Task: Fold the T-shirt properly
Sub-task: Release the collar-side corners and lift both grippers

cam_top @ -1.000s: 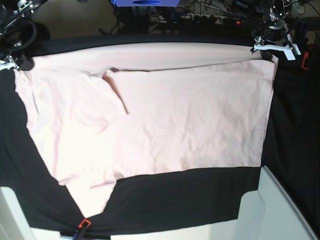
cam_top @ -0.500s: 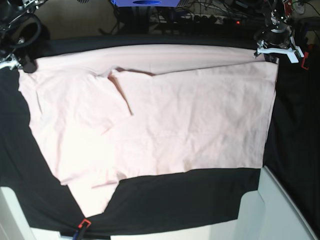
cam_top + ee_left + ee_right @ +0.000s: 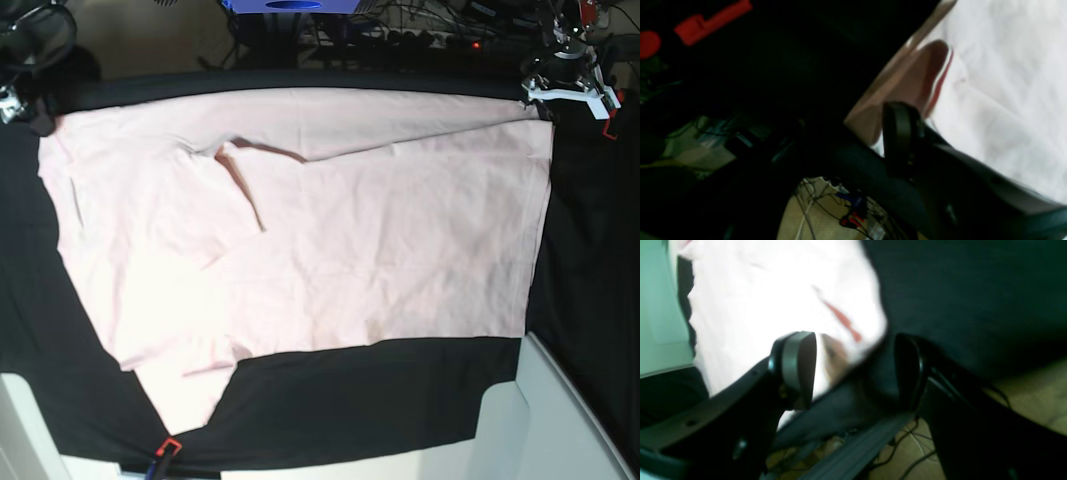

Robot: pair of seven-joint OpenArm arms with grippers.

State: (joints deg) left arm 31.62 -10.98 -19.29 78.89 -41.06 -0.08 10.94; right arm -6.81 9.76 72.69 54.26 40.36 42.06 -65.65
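The pale pink T-shirt [image 3: 300, 230] lies spread, plain side up, on the black table cloth [image 3: 350, 400], with one sleeve folded in at the upper left [image 3: 230, 190]. My left gripper [image 3: 565, 90] hangs just beyond the shirt's far right corner. In the left wrist view that corner [image 3: 907, 83] lies free past one dark pad [image 3: 900, 133]; the other finger is lost in shadow. My right gripper [image 3: 15, 100] sits off the far left corner. In the right wrist view this gripper [image 3: 853, 370] stands open, and the shirt's corner [image 3: 840, 353] is loose between its pads.
Cables and a power strip [image 3: 420, 30] run behind the table's far edge. A red clip [image 3: 168, 447] pins the cloth at the near left. White table parts [image 3: 520, 420] show at the near right and near left corners.
Both grippers have opened and drawn back from the shirt's far corners. The shirt's far edge has dropped flat on the cloth.
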